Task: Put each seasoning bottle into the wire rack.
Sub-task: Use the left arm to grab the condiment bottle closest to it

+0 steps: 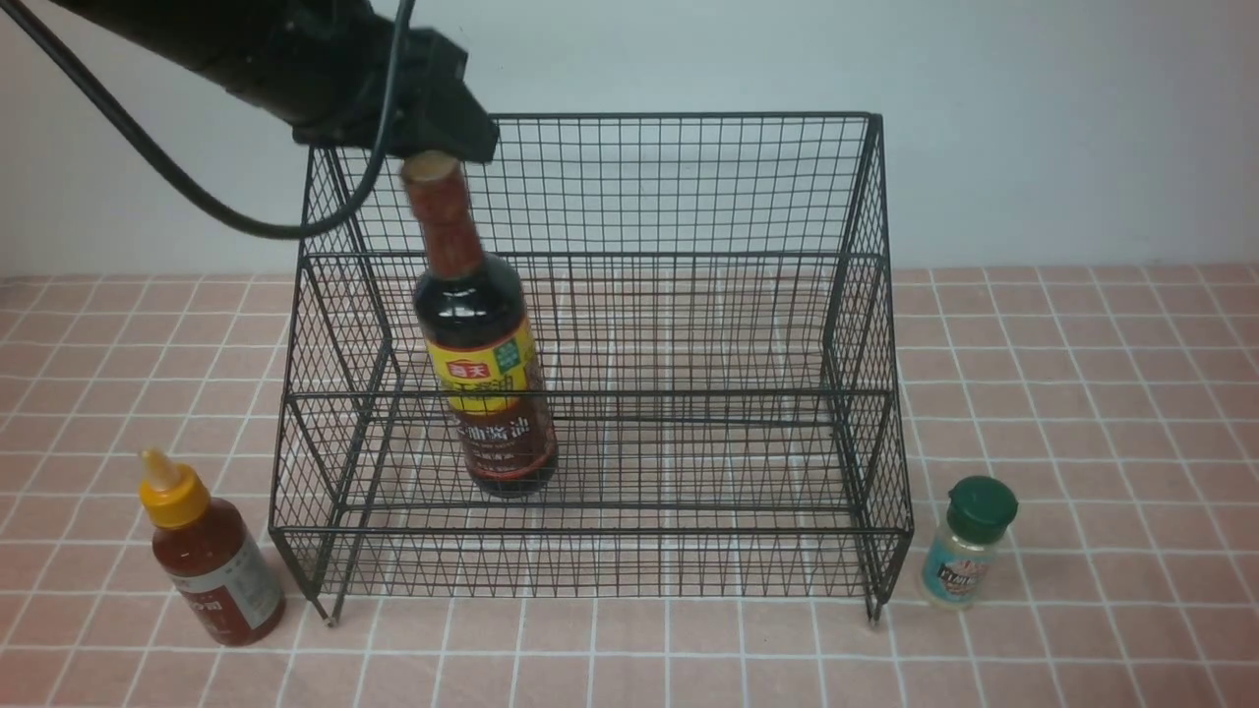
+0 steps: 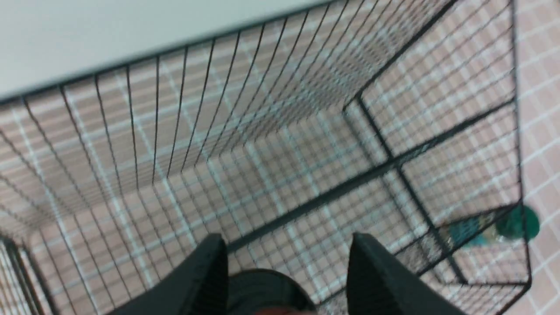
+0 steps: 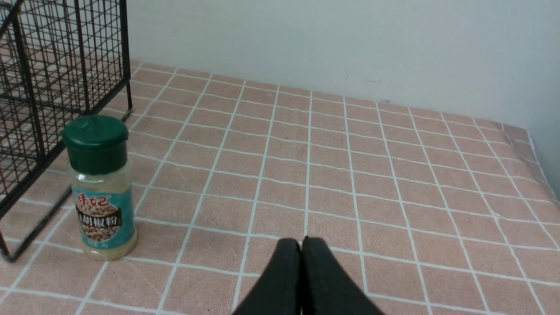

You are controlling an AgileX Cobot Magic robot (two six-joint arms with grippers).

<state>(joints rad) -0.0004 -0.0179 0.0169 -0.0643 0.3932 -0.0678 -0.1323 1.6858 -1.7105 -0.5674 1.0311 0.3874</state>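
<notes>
The tall dark soy-sauce bottle (image 1: 482, 374) stands inside the wire rack (image 1: 679, 116) on its low front tier, left of centre, leaning slightly left. My left gripper (image 1: 433, 152) hovers at its cap. In the left wrist view the left gripper (image 2: 286, 238) is open, with the cap (image 2: 262, 293) low between the fingers and a gap beside one of them. The red-sauce bottle (image 1: 211, 565) stands on the table left of the rack. The green-lidded shaker (image 1: 969, 541) stands to the rack's right. My right gripper (image 3: 301, 240) is shut and empty, well above the table near the shaker (image 3: 100, 188).
The table wears a pink tiled cloth (image 1: 1082, 393), and a pale wall stands behind it. The rack's right side (image 3: 26, 109) stands close beside the shaker. The left arm's cable (image 1: 177, 167) hangs in front of the rack's upper left corner.
</notes>
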